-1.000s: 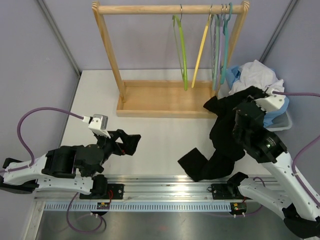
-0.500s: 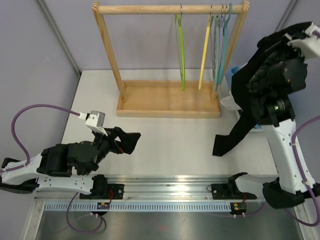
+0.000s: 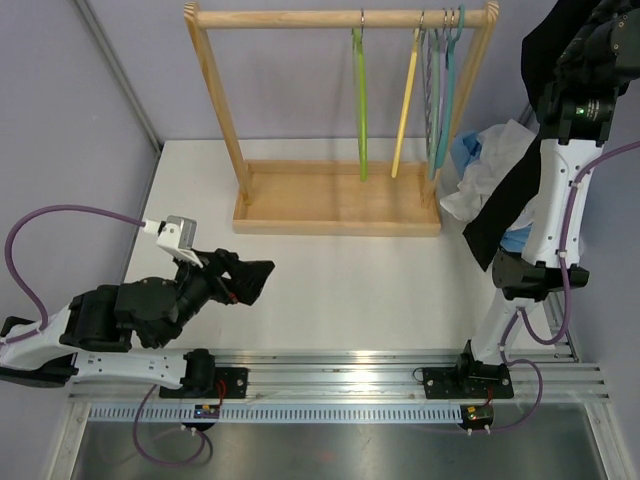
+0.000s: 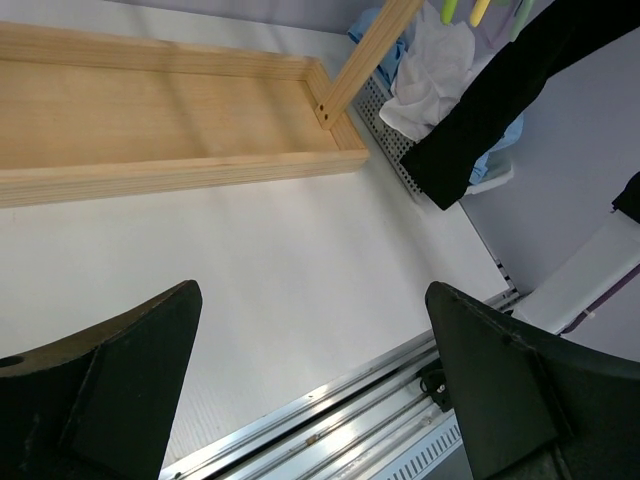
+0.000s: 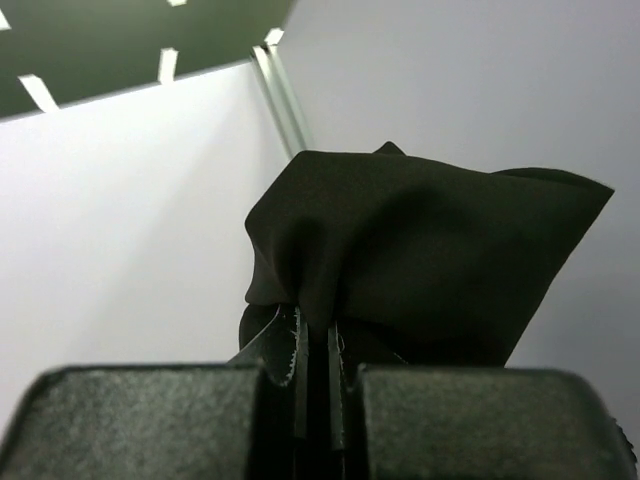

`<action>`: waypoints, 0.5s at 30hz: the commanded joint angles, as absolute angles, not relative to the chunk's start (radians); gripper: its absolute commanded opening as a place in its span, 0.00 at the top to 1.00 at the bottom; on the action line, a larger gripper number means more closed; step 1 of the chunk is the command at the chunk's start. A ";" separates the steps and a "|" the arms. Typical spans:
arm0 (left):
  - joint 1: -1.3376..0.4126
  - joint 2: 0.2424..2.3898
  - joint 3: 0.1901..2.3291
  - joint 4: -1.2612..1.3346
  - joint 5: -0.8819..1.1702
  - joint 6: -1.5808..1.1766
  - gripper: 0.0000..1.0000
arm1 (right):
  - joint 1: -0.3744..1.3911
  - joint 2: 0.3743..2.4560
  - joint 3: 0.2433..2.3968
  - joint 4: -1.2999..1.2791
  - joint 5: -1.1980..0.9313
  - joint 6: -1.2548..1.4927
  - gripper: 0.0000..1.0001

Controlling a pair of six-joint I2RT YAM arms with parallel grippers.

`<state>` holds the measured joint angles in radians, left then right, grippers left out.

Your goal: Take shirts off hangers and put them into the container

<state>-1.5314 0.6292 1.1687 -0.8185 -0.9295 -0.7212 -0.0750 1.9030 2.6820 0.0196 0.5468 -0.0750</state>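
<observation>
My right gripper (image 5: 315,330) is shut on a bunched fold of the black shirt (image 5: 420,250). It is raised high at the top right of the top view, where the black shirt (image 3: 515,190) hangs down in a long strip beside the arm, off the table. The white shirt (image 3: 495,165) lies heaped in the container (image 4: 495,180), whose rim shows only in the left wrist view. Bare hangers hang on the rail: lime green (image 3: 358,100), yellow (image 3: 405,100) and a tight teal-and-pale cluster (image 3: 438,90). High over the table at the left, my left gripper (image 3: 255,280) is open and holds nothing.
The wooden rack (image 3: 340,200) stands at the back middle, its base tray (image 4: 150,110) ahead of my left gripper. A light blue garment (image 3: 465,150) lies by the white shirt. The metal rail (image 3: 340,375) runs along the near edge. Purple walls close both sides.
My right arm has swung up and to the right, lifting the black shirt off the table until it hangs free. The left arm has barely shifted.
</observation>
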 commanded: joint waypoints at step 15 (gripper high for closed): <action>-1.534 0.615 1.117 -0.670 -0.973 -0.629 0.01 | -0.187 1.898 2.405 0.367 0.319 0.017 1.00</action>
